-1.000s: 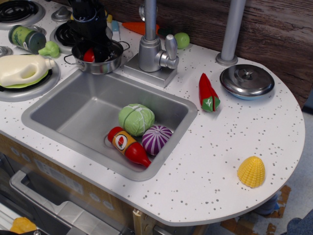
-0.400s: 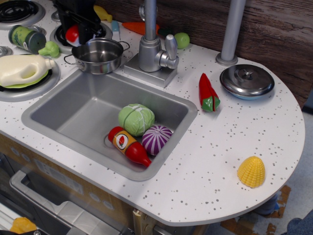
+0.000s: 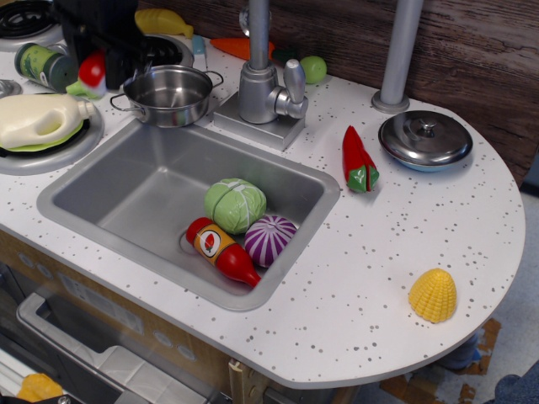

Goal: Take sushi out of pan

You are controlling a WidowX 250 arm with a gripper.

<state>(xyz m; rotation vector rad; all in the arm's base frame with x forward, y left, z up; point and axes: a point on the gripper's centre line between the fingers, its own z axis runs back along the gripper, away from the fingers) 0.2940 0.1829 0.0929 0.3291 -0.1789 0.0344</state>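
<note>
The sushi [image 3: 93, 71], a small piece with a red top and white base, hangs in my black gripper [image 3: 99, 69] at the top left. The gripper is shut on it and holds it above the counter, to the left of the pan and just over a green broccoli piece. The pan [image 3: 168, 94], a shiny steel pot with two thin loop handles, stands empty behind the sink's far left corner. Most of the gripper's body runs off the top edge.
The sink [image 3: 152, 189] holds a green cabbage [image 3: 235, 204], a purple cabbage [image 3: 269, 239] and a ketchup bottle [image 3: 222, 251]. A faucet [image 3: 261, 80] stands right of the pan. A chili pepper [image 3: 358, 160], steel lid [image 3: 425, 138], yellow corn [image 3: 433, 295], green can [image 3: 46, 66] and white bottle [image 3: 42, 119] lie around.
The gripper lifted the sushi out of the pan and carried it left. The pan now stands empty.
</note>
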